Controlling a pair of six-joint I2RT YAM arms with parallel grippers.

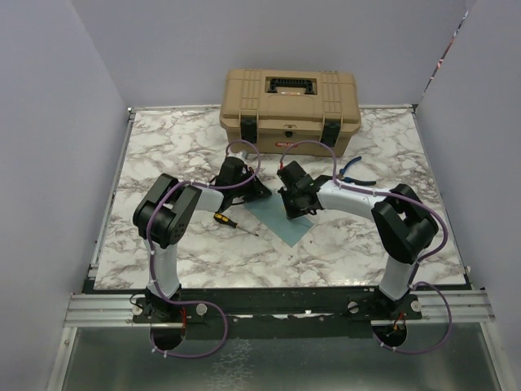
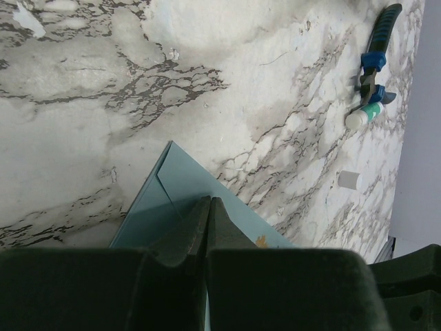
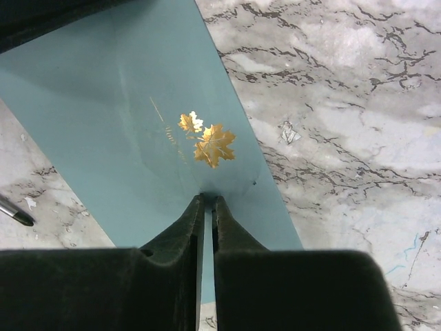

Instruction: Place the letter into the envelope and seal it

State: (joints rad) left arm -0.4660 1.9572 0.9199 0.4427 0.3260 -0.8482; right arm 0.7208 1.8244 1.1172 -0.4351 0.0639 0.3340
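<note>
The right hand (image 3: 207, 198), jaws at a narrow slit, and the closed left hand (image 2: 209, 200) both touched the envelope (image 3: 124, 103), which lay flat on the surface (image 3: 344, 103). It was likely thin, light, slippery paper, best pinned and lifted by an edge. The letter was not visible.

The flat teal paper envelope (image 3: 131, 103) is showing a gold maple-leaf print (image 3: 208, 143); the white tabletop (image 1: 350, 244) is showing grey marble veining.

Toolbox (image 1: 290, 102) along the far edge, pliers (image 1: 356, 171) far right, screwdriver (image 1: 234, 224) just left of envelope (image 1: 281, 221); open table (image 1: 342, 252) nearer.
</note>
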